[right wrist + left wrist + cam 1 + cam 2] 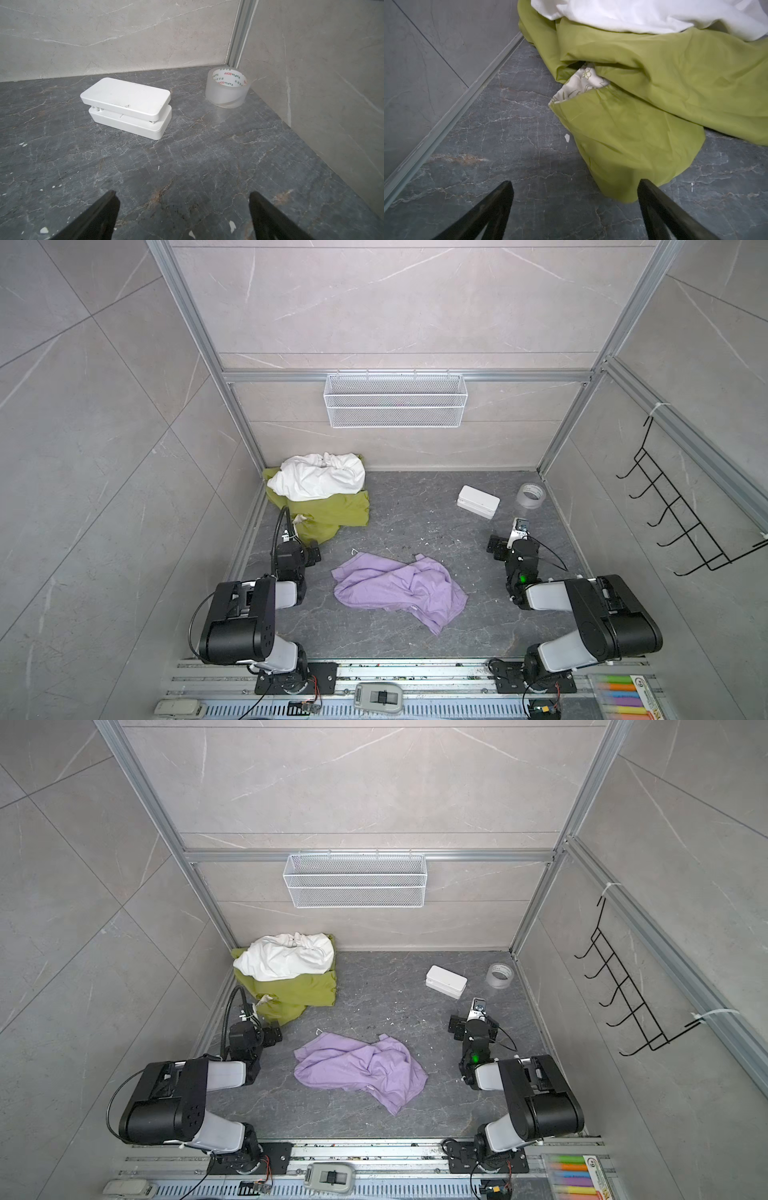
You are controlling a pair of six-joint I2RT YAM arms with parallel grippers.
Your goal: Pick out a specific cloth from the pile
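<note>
Both are empty right now: the left gripper (574, 182) has its jaws spread wide over bare table (488, 135), just beside the green edge of the pile (328, 510). The right gripper (182, 193) is spread just as wide, pointing at a white box (126, 106) and a tape roll (227, 89) in the far corner. The cloth (399, 589), the lavender one, lies crumpled on the table between the two arms, clear of the pile, and neither gripper is touching it.
</note>
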